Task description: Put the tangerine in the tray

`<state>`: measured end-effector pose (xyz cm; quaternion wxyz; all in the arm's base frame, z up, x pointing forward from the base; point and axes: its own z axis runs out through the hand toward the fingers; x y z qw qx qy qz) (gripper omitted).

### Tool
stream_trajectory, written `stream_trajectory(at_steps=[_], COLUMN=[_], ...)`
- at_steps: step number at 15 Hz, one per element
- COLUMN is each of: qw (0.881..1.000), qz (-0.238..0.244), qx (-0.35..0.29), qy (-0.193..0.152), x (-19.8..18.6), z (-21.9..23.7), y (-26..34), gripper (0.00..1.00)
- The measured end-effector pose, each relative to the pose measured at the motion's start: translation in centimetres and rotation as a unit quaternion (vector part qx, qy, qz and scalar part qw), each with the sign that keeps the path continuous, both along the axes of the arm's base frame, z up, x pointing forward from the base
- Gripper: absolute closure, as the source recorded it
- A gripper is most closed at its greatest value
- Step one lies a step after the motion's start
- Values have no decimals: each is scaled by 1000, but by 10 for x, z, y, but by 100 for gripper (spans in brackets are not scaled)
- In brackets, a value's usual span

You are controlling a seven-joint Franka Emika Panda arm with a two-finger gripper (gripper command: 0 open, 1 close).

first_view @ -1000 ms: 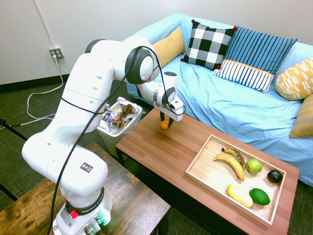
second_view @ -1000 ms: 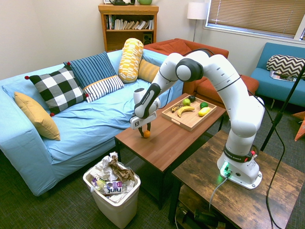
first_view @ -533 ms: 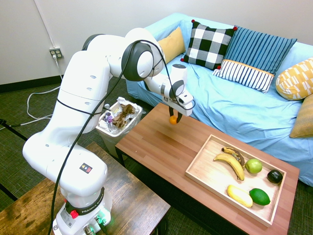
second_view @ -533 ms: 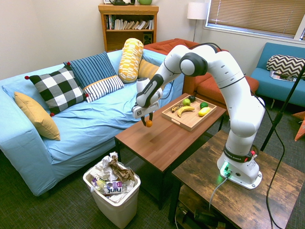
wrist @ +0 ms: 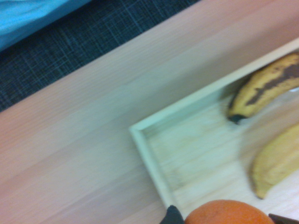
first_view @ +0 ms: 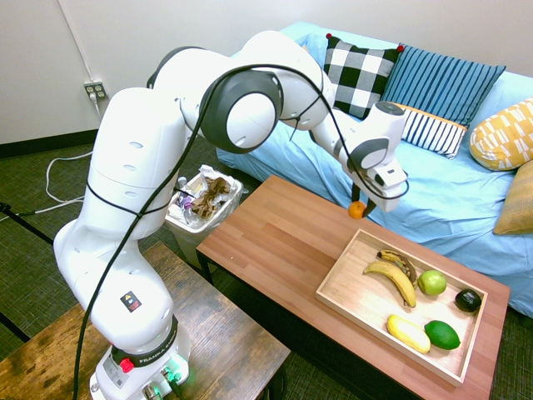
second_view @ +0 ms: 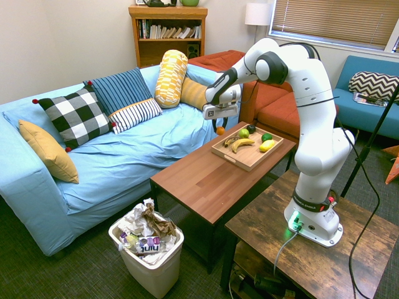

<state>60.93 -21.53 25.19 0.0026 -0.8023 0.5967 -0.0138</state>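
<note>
Gripping the tangerine [first_view: 356, 210], the end effector [first_view: 362, 206] hovers (fruit airborne); bananas [first_view: 395, 278] lie in the tray [first_view: 350, 304].

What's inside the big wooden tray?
In the tray: two bananas, a green apple, a lime, something yellow and something dark. Whatever they cover can't be seen.

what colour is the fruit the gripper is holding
The tangerine is bright orange, showing best in the wrist view.

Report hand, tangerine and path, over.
Hand shut on tangerine, both up off the table. Tray not yet under it; bananas lie in the tray's near part. Nothing seen blocking the way.
</note>
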Motion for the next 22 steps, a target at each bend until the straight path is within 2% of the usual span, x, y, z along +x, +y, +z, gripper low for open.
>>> stream_trajectory(at_steps=[3,5,10,17,18,22], qw=[999,998,995,994,994,994], qz=[-42,-58,-73,-71,-70,-67], qx=[1,2,1,6,5,6], qy=[19,39,71,87,87,86], x=[-27,-41,-54,-57,-56,-56], z=[-23,-52,-122,-153,-155,-155], y=[-59,-78,-95,-96,-96,-96], gripper=[100,100,100,100,0,0])
